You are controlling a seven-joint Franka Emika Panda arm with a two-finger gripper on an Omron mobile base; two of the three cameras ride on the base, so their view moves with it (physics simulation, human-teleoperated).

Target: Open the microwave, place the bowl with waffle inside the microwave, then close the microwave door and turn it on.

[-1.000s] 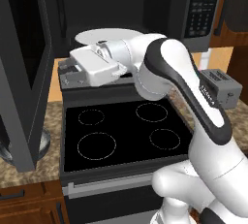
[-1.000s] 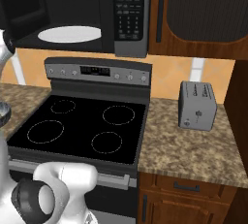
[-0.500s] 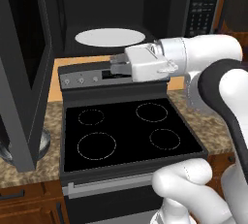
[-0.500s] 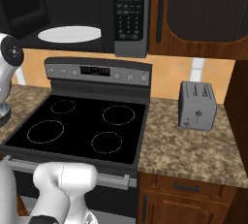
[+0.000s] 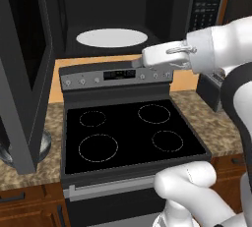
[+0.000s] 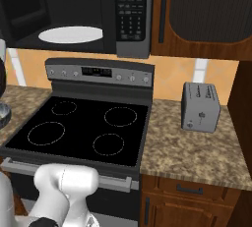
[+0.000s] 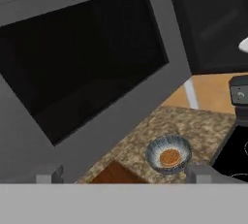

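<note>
With the microwave door [image 5: 27, 73] swung wide, the released gripper [image 7: 123, 173] should drop squarely over the bowl [image 7: 168, 154] holding the waffle [image 7: 169, 157] on the counter [image 7: 145, 136] left of the stove [image 5: 130, 132], clearing the door

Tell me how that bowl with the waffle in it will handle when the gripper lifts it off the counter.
The bowl looks rigid and shallow, so it should probably keep its shape when gripped by the rim. The waffle lies loose in its middle and may slide if the bowl tilts. Its smooth round wall could slip between the fingers.
</note>
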